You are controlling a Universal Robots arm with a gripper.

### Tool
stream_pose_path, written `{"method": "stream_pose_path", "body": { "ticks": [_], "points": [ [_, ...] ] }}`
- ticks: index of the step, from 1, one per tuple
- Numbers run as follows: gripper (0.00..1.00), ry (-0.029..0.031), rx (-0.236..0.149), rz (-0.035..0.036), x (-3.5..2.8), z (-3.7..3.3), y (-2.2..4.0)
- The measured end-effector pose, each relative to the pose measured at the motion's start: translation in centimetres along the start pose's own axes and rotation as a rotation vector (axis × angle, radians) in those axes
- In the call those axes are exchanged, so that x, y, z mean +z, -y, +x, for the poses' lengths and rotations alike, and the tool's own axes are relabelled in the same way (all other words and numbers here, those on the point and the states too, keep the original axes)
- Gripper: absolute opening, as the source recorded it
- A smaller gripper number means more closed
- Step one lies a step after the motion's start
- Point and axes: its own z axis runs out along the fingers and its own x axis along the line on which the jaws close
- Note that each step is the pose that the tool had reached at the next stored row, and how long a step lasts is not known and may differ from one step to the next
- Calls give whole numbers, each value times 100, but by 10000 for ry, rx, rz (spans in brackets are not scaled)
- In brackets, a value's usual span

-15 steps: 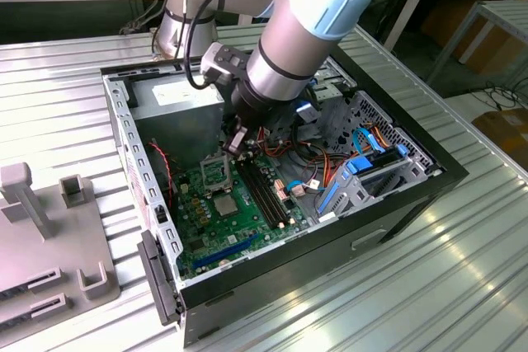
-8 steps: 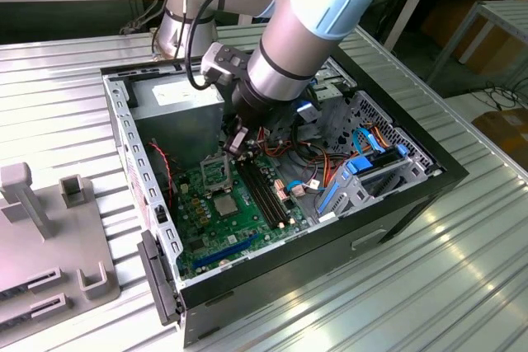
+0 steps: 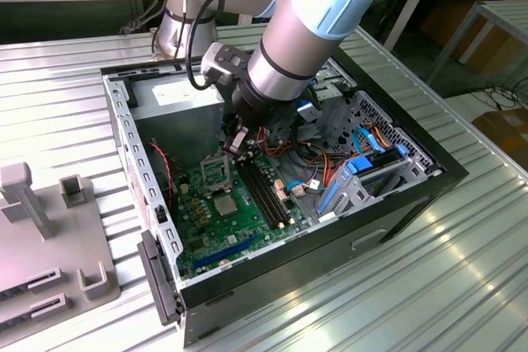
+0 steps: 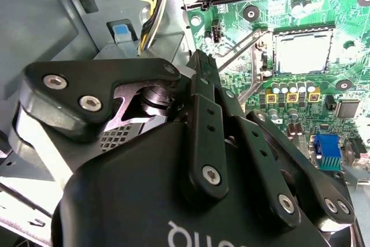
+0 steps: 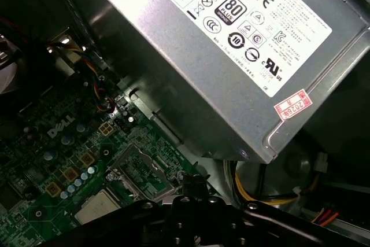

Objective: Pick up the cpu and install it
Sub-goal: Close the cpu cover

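The cpu (image 4: 303, 50) is a dull silver square lying flat in its socket on the green motherboard (image 4: 289, 120). It also shows as the cpu (image 5: 98, 206) in the first wrist view and the cpu (image 3: 227, 204) in the exterior view. The shiny socket frame (image 5: 141, 169) stands flipped open beside it, toward the power supply. My gripper (image 4: 198, 59) hangs inside the case beside that frame, apart from the cpu. Its black fingers meet at the tip with nothing seen between them. From the exterior view the gripper (image 3: 235, 146) sits just above the open frame (image 3: 216, 169).
The grey power supply (image 5: 231, 56) walls off the side behind the socket. Yellow and black cables (image 4: 144, 4) run close by the gripper. Memory slots (image 3: 264, 191) lie toward the exterior view's right of the socket, with a blue drive cage (image 3: 363, 175) beyond. A grey fixture (image 3: 49, 237) stands outside the case.
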Motion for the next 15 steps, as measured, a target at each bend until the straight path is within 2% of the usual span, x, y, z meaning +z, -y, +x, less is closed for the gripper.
{"method": "stream_pose_path", "body": {
  "ticks": [15],
  "points": [
    [11, 45, -18, -49, -25, 22, 18]
  ]
}}
